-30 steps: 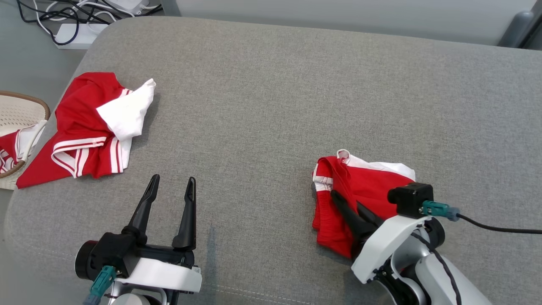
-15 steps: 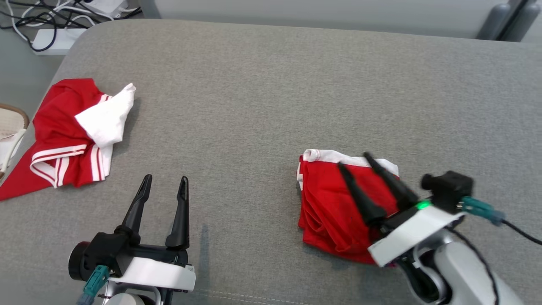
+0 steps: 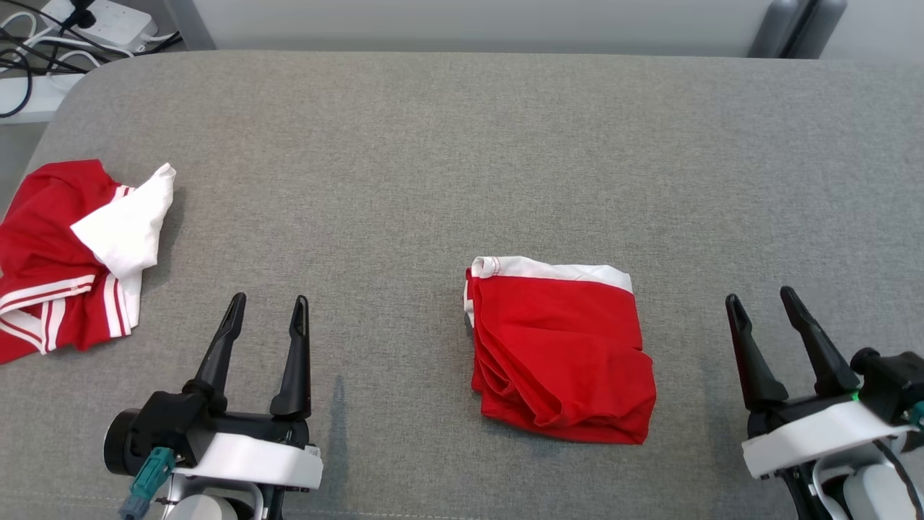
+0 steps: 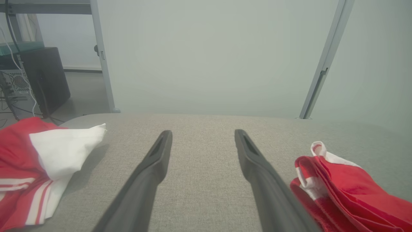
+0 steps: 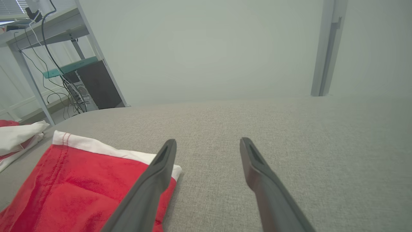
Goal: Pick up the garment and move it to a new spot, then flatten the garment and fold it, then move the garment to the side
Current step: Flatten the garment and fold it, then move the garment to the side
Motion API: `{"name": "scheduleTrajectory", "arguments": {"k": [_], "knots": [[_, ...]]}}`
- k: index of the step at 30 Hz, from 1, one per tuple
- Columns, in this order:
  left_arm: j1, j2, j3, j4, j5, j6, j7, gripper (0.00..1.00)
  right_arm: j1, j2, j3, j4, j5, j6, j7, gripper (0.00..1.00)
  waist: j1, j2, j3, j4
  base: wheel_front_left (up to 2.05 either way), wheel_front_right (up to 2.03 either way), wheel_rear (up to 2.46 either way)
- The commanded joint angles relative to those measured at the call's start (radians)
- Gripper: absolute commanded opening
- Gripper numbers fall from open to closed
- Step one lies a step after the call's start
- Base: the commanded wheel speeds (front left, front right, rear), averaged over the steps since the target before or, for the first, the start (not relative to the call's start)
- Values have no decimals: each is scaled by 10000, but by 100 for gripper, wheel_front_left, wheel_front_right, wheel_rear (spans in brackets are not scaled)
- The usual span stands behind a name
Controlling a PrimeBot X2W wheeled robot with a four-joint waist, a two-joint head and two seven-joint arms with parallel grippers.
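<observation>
In the upper left corner of the head view, a white power strip (image 3: 108,18) and dark cables (image 3: 22,65) lie on the floor beyond the rounded corner of the grey upholstered surface (image 3: 433,144). At the left edge of the frame, a crumpled red-and-white garment (image 3: 58,245) sits on that surface, with a white flap on top and white stripes along its lower hem. At the lower left, the left gripper (image 3: 269,298) points up the frame, its two dark fingers spread apart with only bare grey fabric between them. Just right of centre lies the folded red garment (image 3: 559,347), a rough rectangle with a white band along its top edge and layered folds down its left side. It rests flat on the surface and neither gripper touches it. At the lower right, the right gripper (image 3: 759,295) is also spread wide and empty, standing apart from the garment's right edge.
</observation>
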Motion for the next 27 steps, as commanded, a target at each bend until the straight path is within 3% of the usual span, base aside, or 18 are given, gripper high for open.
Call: {"name": "scheduleTrajectory", "arguments": {"k": [1, 12, 22, 27], "knots": [[-326, 133, 355, -222, 79, -64, -103, 100, 54, -61, 140, -195, -121, 42, -150, 100, 0, 0, -10, -38, 0, 0, 0], [-301, 162, 367, -95, 12, -16, -103, 100, 523, 500, -338, -340, -565, 42, -166, 100, 0, 0, 15, -230, 0, 0, 0], [-467, 162, 170, -26, -57, 4, -97, 100, -530, 277, 990, 1432, 109, 42, -6, 100, 0, 0, 206, 253, 0, 0, 0], [-491, 120, 99, 30, -158, 77, -99, 100, -984, 111, 1684, 2178, 507, 42, 953, 100, 0, 0, 295, 617, 0, 0, 0]]}}
